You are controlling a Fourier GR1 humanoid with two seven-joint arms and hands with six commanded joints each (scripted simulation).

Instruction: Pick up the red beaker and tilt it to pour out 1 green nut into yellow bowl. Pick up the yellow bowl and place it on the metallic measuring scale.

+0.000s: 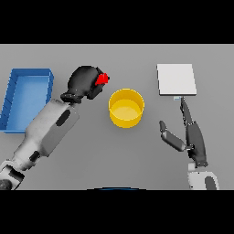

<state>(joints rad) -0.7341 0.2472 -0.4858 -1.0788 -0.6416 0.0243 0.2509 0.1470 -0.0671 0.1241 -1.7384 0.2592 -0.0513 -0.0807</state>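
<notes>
My left hand (84, 82) is curled round the red beaker (102, 79), which shows only as a small red patch at the hand's right side, tilted toward the yellow bowl (126, 107). The bowl stands upright at the table's middle, just right of the hand and apart from it. I cannot tell whether a nut lies in the bowl; no green nut shows. The metallic measuring scale (177, 79) is a flat pale square at the back right. My right hand (194, 137) rests open at the front right, fingers straight and pointing toward the scale.
A blue tray (13, 98) lies at the table's left edge, beside my left forearm (50, 130).
</notes>
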